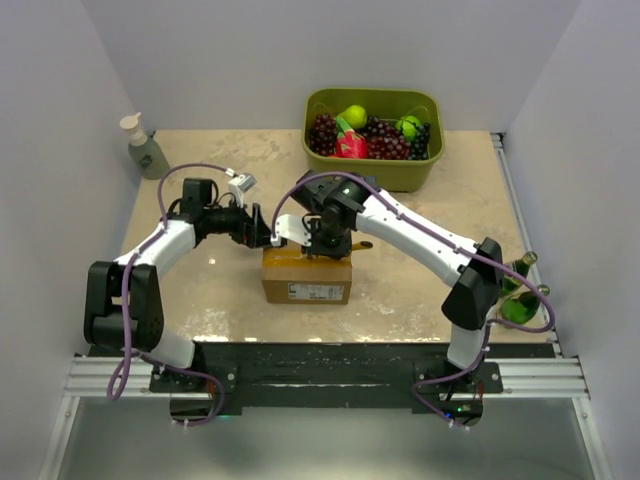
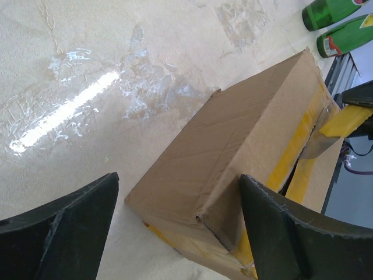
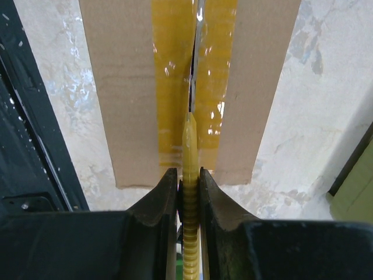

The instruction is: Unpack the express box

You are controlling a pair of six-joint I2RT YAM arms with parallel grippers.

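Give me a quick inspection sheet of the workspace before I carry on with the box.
Surface: beige table, shiny smears near the box.
Job's things: cardboard box at centre, flaps not folded back; yellow tape along its top seam.
Clutter: green bin holding fruit at the back; soap bottle back left; green bottles at the right edge.
Grippers: left gripper open at the box's left end; right gripper shut on a knife, its blade in the taped seam.
Cables: purple cables run along both arms, none lying on the box.
Surroundings: plain pale walls on three sides.
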